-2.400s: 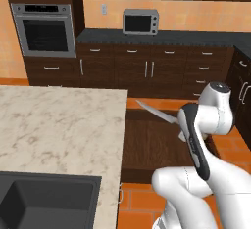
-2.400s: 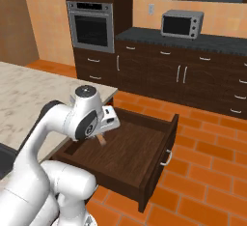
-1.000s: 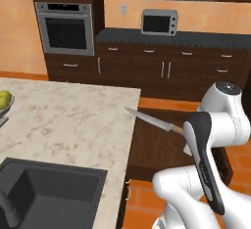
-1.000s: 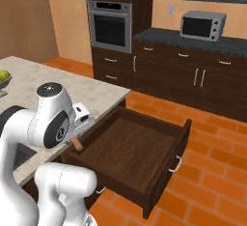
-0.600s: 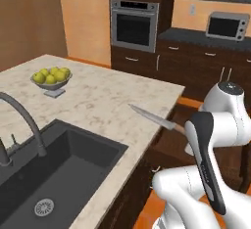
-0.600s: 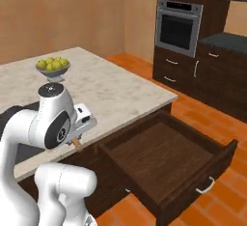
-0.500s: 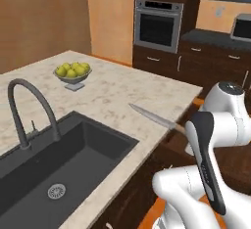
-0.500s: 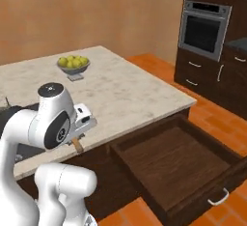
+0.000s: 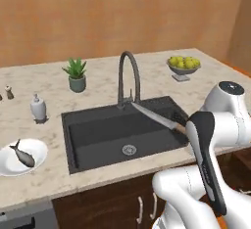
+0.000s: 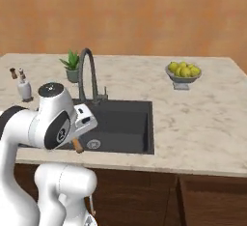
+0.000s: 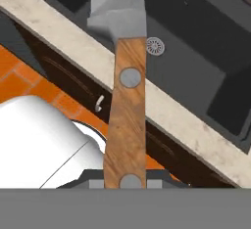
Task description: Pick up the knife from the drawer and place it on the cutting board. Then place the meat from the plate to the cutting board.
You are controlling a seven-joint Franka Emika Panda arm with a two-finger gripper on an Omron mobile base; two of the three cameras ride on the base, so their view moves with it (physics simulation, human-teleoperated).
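Note:
My gripper (image 11: 125,176) is shut on the light brown wooden handle of the knife (image 11: 125,110). It holds the knife above the counter's front edge, by the sink. The slim silver blade (image 9: 156,117) points left over the sink basin, and the handle's end (image 10: 77,145) sticks out below the hand (image 10: 83,120). The meat (image 9: 23,155), a small dark greyish strip, lies on the round white plate (image 9: 40,148) at the counter's near left. The cutting board is out of view, but part of the open drawer shows at the lower right.
A dark sink (image 9: 98,130) with a tall curved faucet (image 9: 128,76) sits in the marble counter (image 10: 193,119). Behind it stand a potted plant (image 9: 76,74), a soap bottle (image 9: 38,108) and a grey bowl of green fruit (image 9: 184,65). Dark cabinets (image 10: 212,201) lie below.
The whole picture has shifted: the base has turned from the open drawer and oven wall to the sink counter. The knife has stayed in my gripper throughout.

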